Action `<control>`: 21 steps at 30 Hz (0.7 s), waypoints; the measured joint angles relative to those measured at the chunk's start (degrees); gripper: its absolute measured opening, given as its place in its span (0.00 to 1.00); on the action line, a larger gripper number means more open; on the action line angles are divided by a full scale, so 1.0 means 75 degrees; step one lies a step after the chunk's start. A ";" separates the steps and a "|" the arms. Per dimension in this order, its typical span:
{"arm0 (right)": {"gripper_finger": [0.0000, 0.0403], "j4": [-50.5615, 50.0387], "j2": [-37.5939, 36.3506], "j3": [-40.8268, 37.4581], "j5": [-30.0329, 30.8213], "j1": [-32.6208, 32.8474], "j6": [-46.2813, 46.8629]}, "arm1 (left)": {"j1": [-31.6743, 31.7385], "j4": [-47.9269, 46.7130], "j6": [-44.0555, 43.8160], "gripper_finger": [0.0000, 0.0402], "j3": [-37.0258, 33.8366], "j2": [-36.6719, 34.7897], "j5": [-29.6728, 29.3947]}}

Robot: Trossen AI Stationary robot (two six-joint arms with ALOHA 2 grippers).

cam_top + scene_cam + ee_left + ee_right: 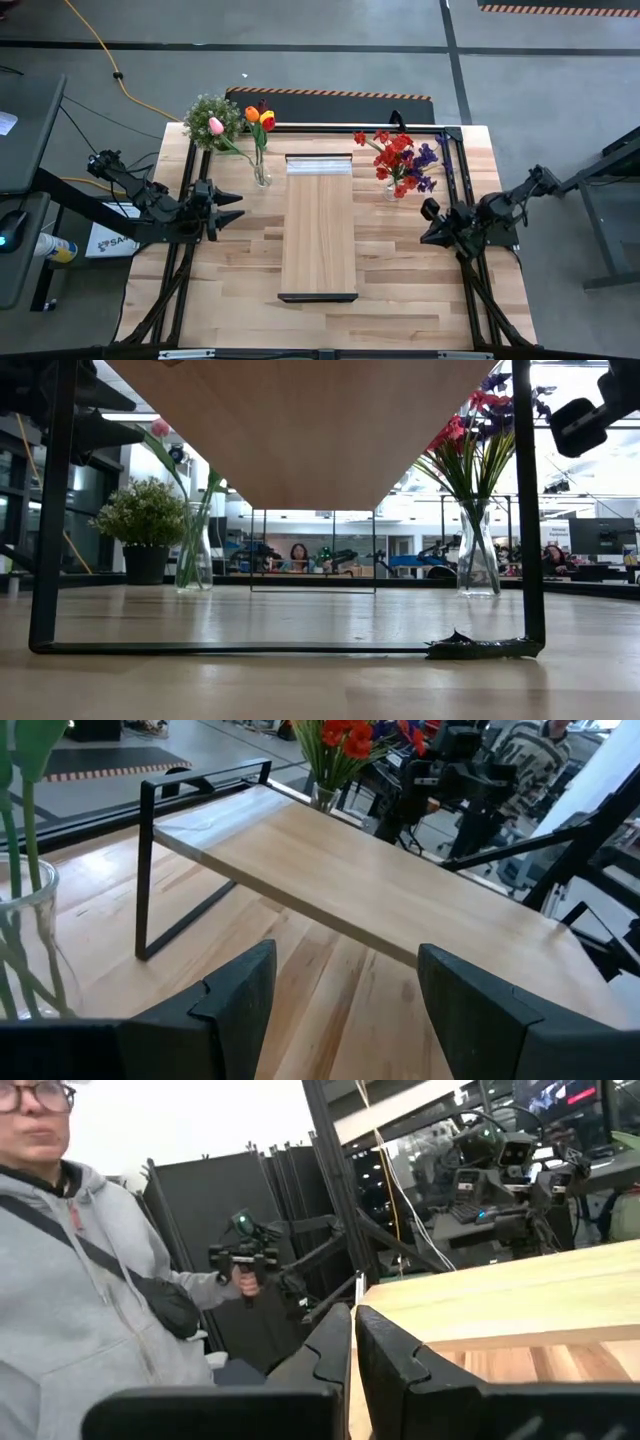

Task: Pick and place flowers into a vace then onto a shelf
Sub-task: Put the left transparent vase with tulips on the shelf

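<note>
The shelf (319,225) stands mid-table, its top bare. Both vases of flowers, the tulips (255,125) and the red and purple sprays (400,160), stand beside its far end. The left gripper (232,205), fingers spread, should grasp low on the tulip vase (262,175). The right gripper (428,232) waits, fingers pressed together.

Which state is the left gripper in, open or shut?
Open. In its wrist view the left gripper shows two dark fingers standing well apart, bare table between them and nothing held, pointing toward the shelf.
</note>
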 joint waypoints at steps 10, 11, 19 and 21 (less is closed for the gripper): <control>0.03 -0.0231 -0.0008 0.0027 0.0166 0.0072 -0.0332 | -0.0001 -0.0144 -0.0029 0.69 0.0000 -0.0003 0.0060; 0.03 -0.0283 -0.0005 0.0023 0.0321 0.0072 -0.0368 | 0.0000 -0.0159 -0.0029 0.69 0.0000 -0.0003 0.0052; 0.03 -0.0308 -0.0005 0.0026 0.0669 0.0067 -0.0826 | 0.0001 0.1184 0.0121 0.69 -0.0931 0.0000 -0.0601; 0.03 -0.0303 -0.0005 0.0024 0.0669 0.0067 -0.0829 | 0.0004 0.2074 0.0208 0.69 -0.1425 0.0000 -0.0745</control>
